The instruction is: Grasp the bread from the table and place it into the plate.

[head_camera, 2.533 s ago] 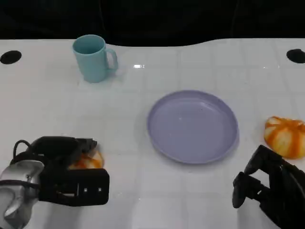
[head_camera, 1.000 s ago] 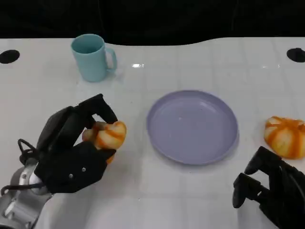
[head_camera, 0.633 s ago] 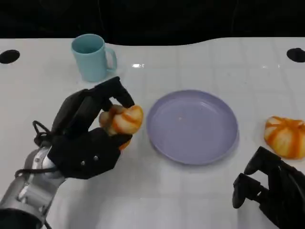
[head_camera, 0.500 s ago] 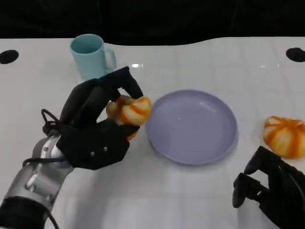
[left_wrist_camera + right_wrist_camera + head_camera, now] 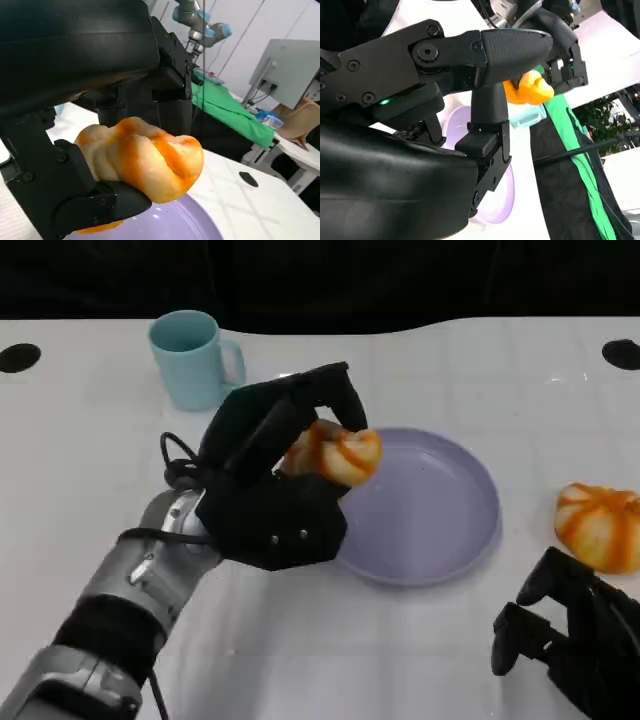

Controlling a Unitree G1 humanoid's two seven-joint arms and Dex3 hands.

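Observation:
My left hand grips an orange-streaked bread roll and holds it in the air over the left edge of the lavender plate. The left wrist view shows the same roll pinched between black fingers, with the plate just beneath. A second bread roll lies on the white table to the right of the plate. My right hand hovers at the near right, fingers apart and holding nothing. In the right wrist view, the held roll appears beyond my right hand's fingers, with the plate below.
A light blue mug stands at the back left of the table. Two black round holes sit near the table's far corners. The dark far edge runs behind the mug.
My left hand has lifted the roll from the near-left table and carried it up and rightward to the plate's left edge. The right hand and second roll have stayed put.

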